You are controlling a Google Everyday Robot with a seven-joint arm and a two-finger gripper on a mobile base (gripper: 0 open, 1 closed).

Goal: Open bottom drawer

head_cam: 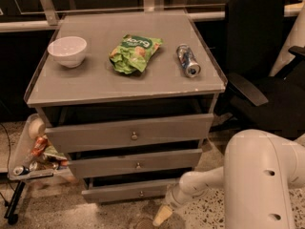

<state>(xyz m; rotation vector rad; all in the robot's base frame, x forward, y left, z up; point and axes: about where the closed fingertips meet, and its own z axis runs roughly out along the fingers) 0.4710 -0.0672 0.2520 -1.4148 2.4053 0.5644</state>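
Note:
The grey cabinet (95,87) has three drawers. The bottom drawer (119,192) is the slimmest front, lowest down, with a small round knob (141,193) at its centre. It stands out a little, with a dark gap above it. My gripper (162,216) hangs low near the floor, just below the bottom drawer's right end, not touching the knob. My white arm (262,185) fills the lower right.
The middle drawer (109,166) and the top drawer (95,137) sit above it. On top are a white bowl (67,50), a green chip bag (135,53) and a can (188,60). A black chair (257,56) stands at the right. A tray of litter (33,151) is at the left.

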